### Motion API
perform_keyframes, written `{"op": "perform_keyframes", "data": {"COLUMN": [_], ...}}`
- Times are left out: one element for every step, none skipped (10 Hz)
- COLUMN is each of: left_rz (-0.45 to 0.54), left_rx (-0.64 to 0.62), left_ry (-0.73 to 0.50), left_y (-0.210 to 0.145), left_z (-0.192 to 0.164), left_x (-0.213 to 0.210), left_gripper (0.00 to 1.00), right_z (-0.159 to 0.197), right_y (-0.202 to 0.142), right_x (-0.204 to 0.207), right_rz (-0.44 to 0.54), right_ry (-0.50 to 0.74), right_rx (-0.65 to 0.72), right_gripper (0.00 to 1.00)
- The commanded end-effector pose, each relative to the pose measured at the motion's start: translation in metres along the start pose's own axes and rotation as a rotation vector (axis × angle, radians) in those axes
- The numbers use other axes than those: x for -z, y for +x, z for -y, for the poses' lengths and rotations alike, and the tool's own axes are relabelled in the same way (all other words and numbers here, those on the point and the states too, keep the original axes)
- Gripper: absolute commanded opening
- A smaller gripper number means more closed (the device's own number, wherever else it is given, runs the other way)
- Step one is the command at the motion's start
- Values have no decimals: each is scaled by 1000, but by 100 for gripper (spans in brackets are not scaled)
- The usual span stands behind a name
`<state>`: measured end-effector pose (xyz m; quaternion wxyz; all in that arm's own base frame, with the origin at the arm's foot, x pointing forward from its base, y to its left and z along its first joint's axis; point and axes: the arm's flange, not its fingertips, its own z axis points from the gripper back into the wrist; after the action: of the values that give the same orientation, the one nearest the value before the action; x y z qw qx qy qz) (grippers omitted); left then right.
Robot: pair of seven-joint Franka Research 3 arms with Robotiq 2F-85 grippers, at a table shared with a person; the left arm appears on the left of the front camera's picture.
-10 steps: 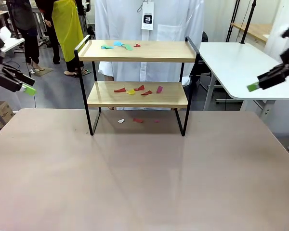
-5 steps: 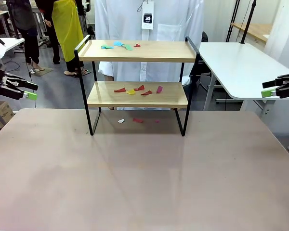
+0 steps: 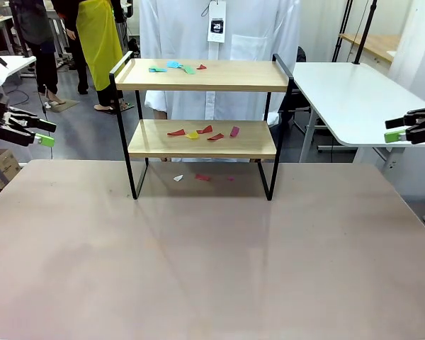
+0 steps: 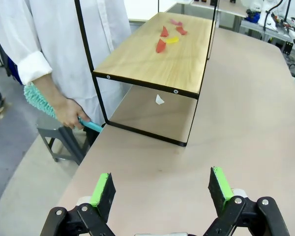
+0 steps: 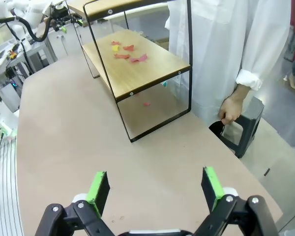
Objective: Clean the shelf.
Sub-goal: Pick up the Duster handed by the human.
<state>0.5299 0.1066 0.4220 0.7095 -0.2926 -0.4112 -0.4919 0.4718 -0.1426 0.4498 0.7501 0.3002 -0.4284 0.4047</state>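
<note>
Shelf (image 3: 241, 75) between left claw (image 3: 48, 134), right claw (image 3: 391, 130)

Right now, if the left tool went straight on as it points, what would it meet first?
Probably the bare table, just short of the shelf's black end frame; depth is unclear.

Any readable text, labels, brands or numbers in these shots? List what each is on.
No text can be read as it stands.
Tag hanging on the person's white coat: dark print near its top, too small to read.
Shelf and the coloured scraps on it: no lettering that I can make out.
</note>
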Motion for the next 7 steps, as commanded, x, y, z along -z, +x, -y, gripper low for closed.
{"op": "perform_keyframes", "data": {"left_rz": [1,43,89,141,191,248,307], "left_rx": [-1,-36,-37,-15,28,56,81], "left_ry": [0,-22,-60,-71,-102,-103,-93], "left_y": [0,-16,-25,-37,-44,-50,-55], "left_z": [0,-15,-27,-31,-37,-43,-40], "left_x": [-1,-7,-11,-15,-20,-26,-31], "left_gripper": [100,100,100,100,100,100,100], "right_z": [2,28,49,64,76,88,95], "right_y": [-4,-18,-29,-42,-50,-57,-63], "right_x": [2,3,4,5,6,5,2], "right_rz": [2,22,70,106,145,183,203], "right_ry": [4,22,24,32,40,49,41], "right_rx": [8,4,2,-5,-25,-32,-32], "right_gripper": [100,100,100,100,100,100,100]}}
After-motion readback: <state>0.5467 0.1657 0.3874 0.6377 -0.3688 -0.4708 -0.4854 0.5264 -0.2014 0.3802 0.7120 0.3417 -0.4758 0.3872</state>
